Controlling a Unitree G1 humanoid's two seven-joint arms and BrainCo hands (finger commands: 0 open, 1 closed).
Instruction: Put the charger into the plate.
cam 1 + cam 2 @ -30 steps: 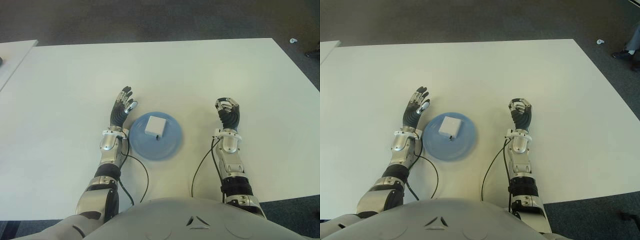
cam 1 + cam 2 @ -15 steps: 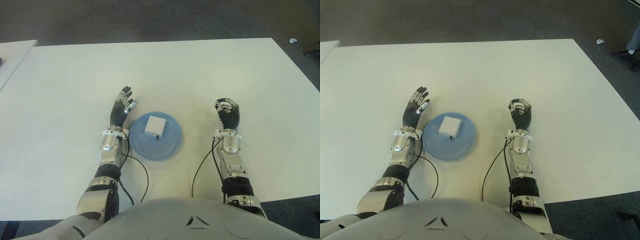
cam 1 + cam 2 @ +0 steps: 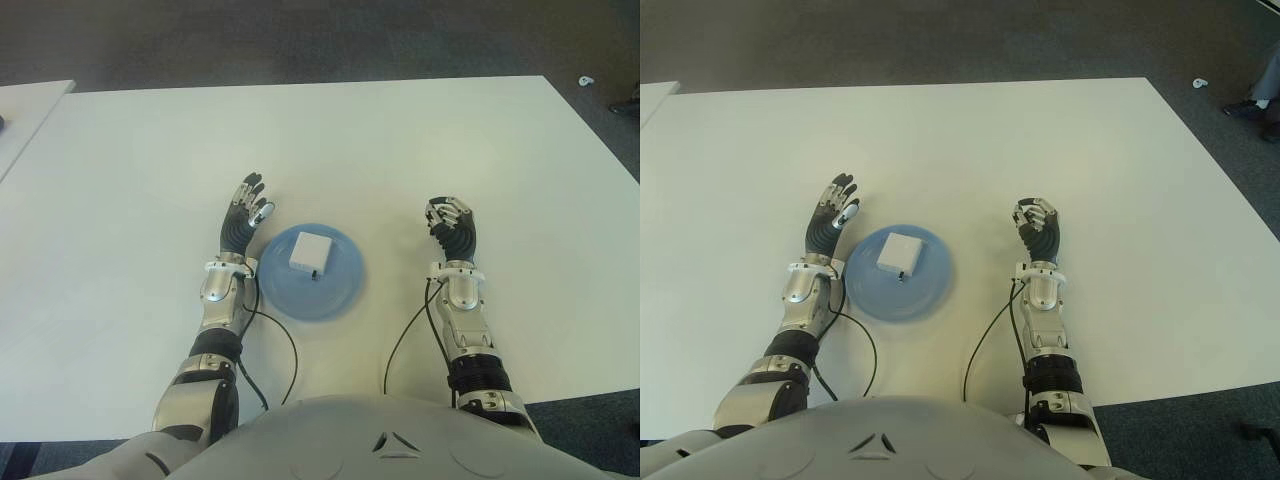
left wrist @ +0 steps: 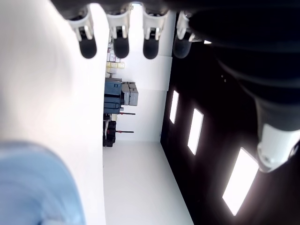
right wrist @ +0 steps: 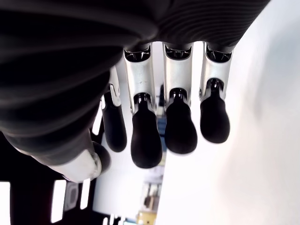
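The charger (image 3: 310, 251) lay flat inside the plate (image 3: 340, 285), a white square block a little toward the far side of the blue dish, with a small dark part, perhaps its plug or port, showing at its near edge. The plate sat on the table (image 3: 330, 140) between the two arms, close in front of the robot's body.

The left hand (image 3: 244, 214) was just beside the plate's left rim, palm turned toward it and fingers stretched out and apart. It held nothing; its wrist view showed the fingertips (image 4: 119, 47) in a straight row with only the room beyond them, and a blurred blue edge of the plate close by. The hand was not touching the table.

The right hand (image 3: 451, 222) showed well apart from the plate, on its right, with bare table between them. Its fingers (image 5: 146, 143) were curled loosely inward and nothing was in them.

Judging by how things lay, the task's main step was done: the charger was in the plate, wholly within the rim, and neither hand was on it. What seemed to come next was for the right hand to open and turn toward the plate, and for the left hand to stay where it was.
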